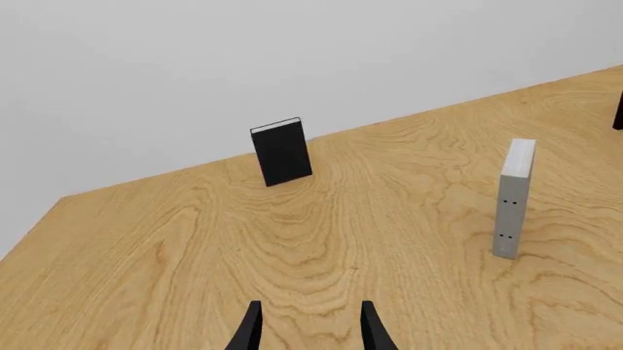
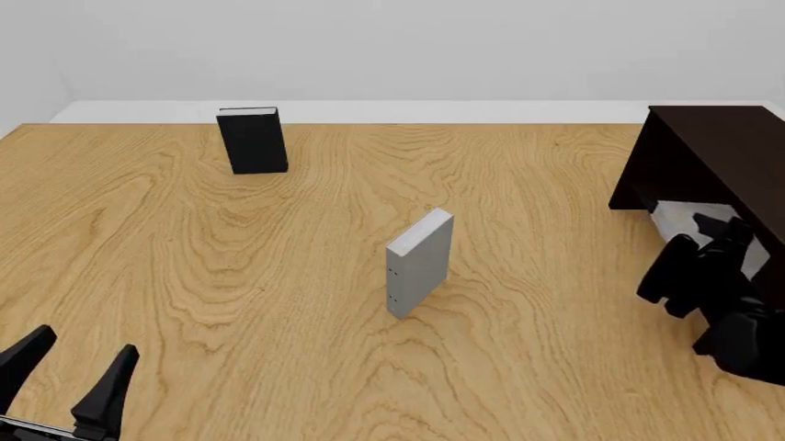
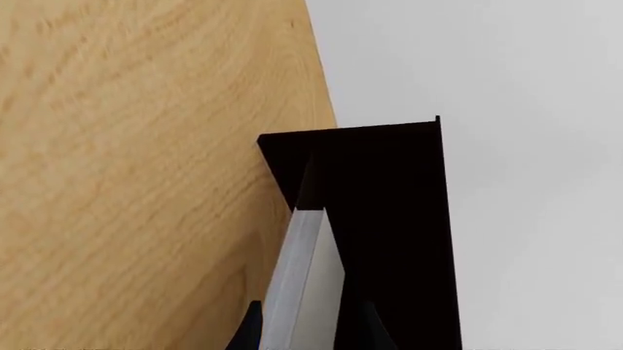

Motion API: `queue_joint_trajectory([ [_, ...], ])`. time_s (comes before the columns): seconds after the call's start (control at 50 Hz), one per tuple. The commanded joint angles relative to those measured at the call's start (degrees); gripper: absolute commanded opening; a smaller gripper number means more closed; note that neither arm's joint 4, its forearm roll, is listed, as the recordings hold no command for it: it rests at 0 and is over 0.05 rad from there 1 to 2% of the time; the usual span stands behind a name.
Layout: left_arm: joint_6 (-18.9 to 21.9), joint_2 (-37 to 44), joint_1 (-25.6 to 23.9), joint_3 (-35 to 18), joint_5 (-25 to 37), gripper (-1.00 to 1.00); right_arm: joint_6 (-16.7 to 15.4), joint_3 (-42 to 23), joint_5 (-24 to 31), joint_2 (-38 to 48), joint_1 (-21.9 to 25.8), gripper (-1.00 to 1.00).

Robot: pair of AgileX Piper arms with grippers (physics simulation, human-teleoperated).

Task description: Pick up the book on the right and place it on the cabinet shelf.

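Right hand (image 3: 303, 328) clamped on the book (image 3: 300, 277) at the cabinet shelf (image 2: 687, 197) near the surface's right edge; an early release risks the book toppling out.

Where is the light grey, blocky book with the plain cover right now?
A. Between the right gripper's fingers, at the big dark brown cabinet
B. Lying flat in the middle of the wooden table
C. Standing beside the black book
A: the light grey, blocky book sits between the right gripper's fingers, at the very dark brown wooden cabinet.
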Motion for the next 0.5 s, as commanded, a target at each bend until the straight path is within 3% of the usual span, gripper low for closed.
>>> queue_joint_trajectory([
  [0.02,0.0,0.0,0.0,0.0,0.0,1.00,0.0,1.1,-0.3,-0.1,-1.6,1.00],
  [0.5,0.3,0.0,-0.1,0.0,0.0,1.00,-0.1,2.2,-0.9,-0.2,-2.9,1.00],
])
